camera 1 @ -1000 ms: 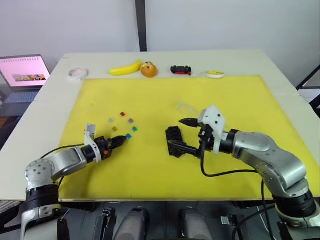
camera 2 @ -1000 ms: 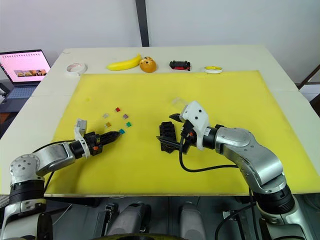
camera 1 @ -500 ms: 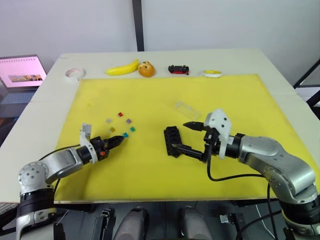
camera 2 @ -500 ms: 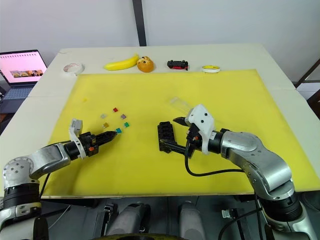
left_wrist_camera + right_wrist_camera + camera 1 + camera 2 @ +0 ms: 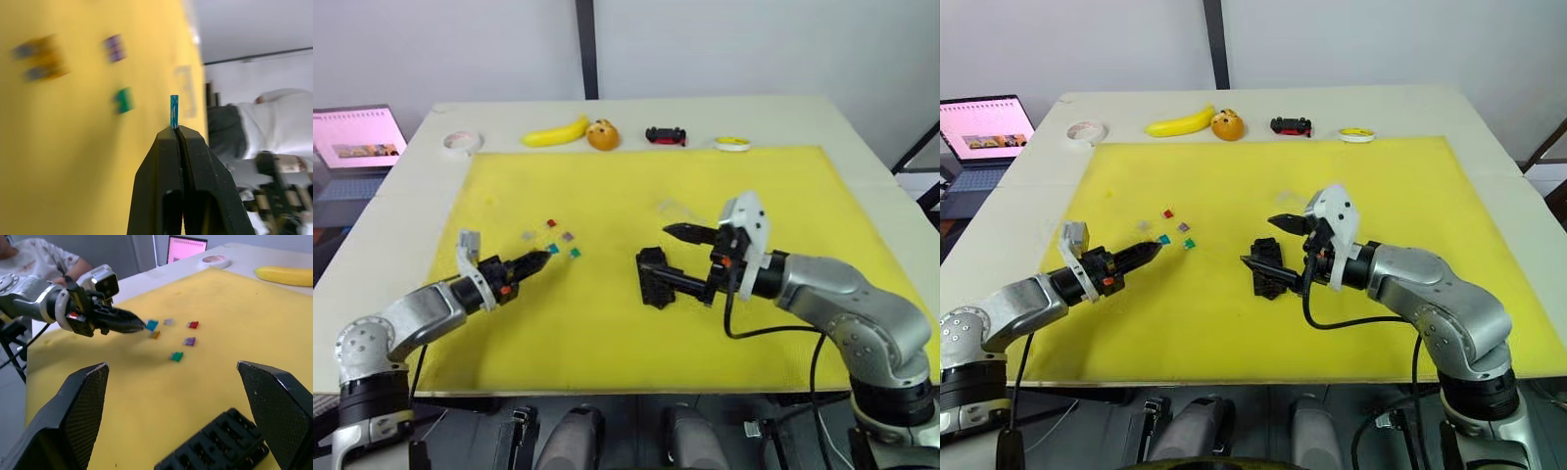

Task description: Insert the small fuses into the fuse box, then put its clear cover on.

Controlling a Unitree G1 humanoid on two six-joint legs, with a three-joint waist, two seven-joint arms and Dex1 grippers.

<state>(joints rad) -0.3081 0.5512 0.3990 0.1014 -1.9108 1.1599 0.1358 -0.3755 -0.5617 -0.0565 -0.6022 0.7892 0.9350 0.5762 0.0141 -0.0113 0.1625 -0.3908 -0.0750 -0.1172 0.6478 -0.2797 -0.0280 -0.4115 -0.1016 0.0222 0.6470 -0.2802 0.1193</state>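
So, nearest the front edge of the yellow mat: left gripper over the front-left part, fingers pinched tight together on a blue fuse sticking out past the tips, held clear of the mat. Right gripper over the middle-right, fingers spread wide apart, one tip just above the fuse box, the other raised further back, nothing held.

Black fuse box lying flat near the mat's centre, slightly toward the front, slots facing up; can't tell from here whether any are filled.

Just past the left gripper's tips, rest of the small fuses loose on the mat, left of centre: green fuse, purple fuse, red fuse, grey fuse, plus an olive-brown one close to the held blue fuse.

Clear cover lying on the mat beyond the right gripper, toward the back, faint and hard to make out.

Along the table's back edge, off the mat: tape roll at the left, banana, orange, toy car, small yellow roll. Laptop open beyond the table's left edge, pink screen lit
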